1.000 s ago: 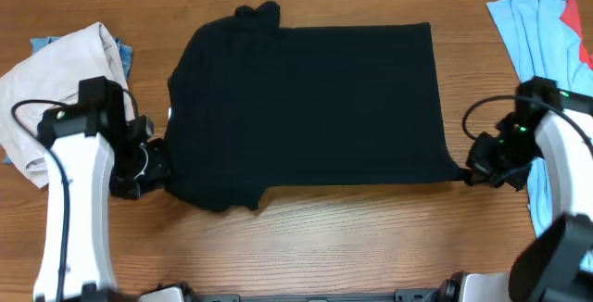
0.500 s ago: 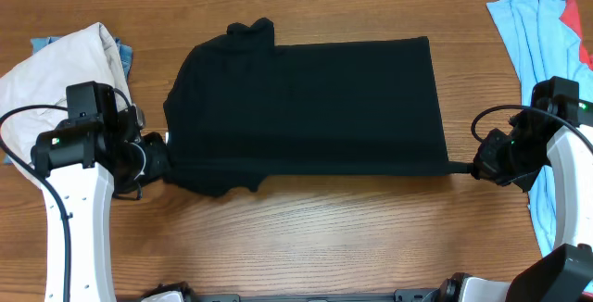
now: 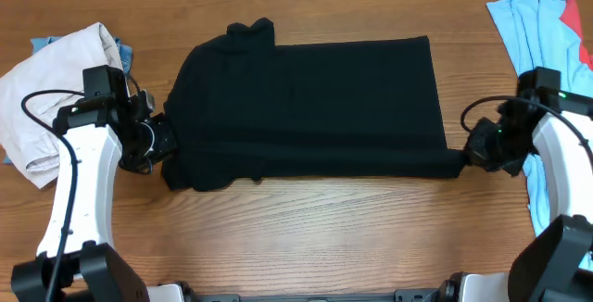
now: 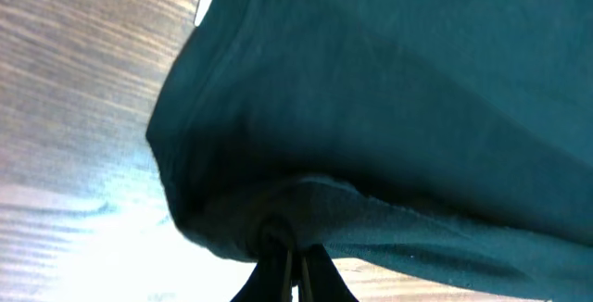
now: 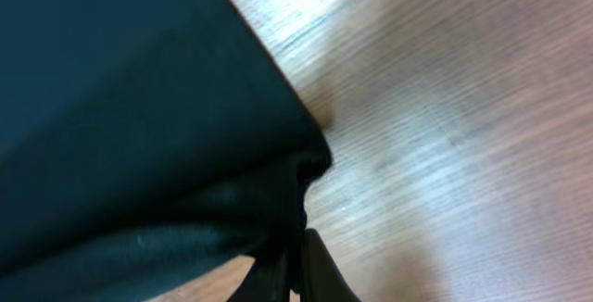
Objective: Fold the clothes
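Brown wood-grain table (image 3: 306, 237) under bright light

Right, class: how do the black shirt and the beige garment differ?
The black shirt lies spread out mid-table; the beige garment sits crumpled in a heap. The left gripper and right gripper each pinch a near corner of the black shirt; neither holds the beige garment. Both are fabric on the table.

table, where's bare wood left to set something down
Bare table runs along the near edge, in front of the black shirt. Narrower gaps flank its far corners. Crowded: beige trousers left, light-blue tee right.
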Available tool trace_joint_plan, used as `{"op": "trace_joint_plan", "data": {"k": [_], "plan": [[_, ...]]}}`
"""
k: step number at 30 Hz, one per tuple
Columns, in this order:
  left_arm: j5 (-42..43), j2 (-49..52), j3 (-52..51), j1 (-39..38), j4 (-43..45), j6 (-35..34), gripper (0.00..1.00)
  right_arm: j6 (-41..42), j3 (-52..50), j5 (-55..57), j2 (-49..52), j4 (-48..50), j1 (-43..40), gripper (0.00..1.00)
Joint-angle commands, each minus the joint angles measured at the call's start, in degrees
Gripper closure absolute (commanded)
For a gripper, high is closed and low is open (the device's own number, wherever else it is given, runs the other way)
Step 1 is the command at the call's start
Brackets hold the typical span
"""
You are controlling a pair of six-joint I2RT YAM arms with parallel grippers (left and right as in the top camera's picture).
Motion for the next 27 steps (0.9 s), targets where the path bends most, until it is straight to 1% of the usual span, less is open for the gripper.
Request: {"op": "trace_joint_plan", "data": {"k": [1,8,17,27], "plan": [[-0.92,1.09,0.07,0.31,2.34,-1.09,0.96,0.46,0.02,2.16,0.50,2.82,2.19,0.96],[-0.63,2.08,0.04,-0.94,5.95,-1.09,0.96,0.66,0.02,2.16,2.40,9.40,4.61,0.96],[-1.38,4.79,0.04,-2.69,11.80,-1.11,0.96,0.63,0.02,2.14,3.69,15.91,4.81,0.96],[-2.14,10.10,0.04,-2.75,13.62,-1.09,0.96,0.63,0.02,2.14,6.38,18.53,4.81,0.96]]}}
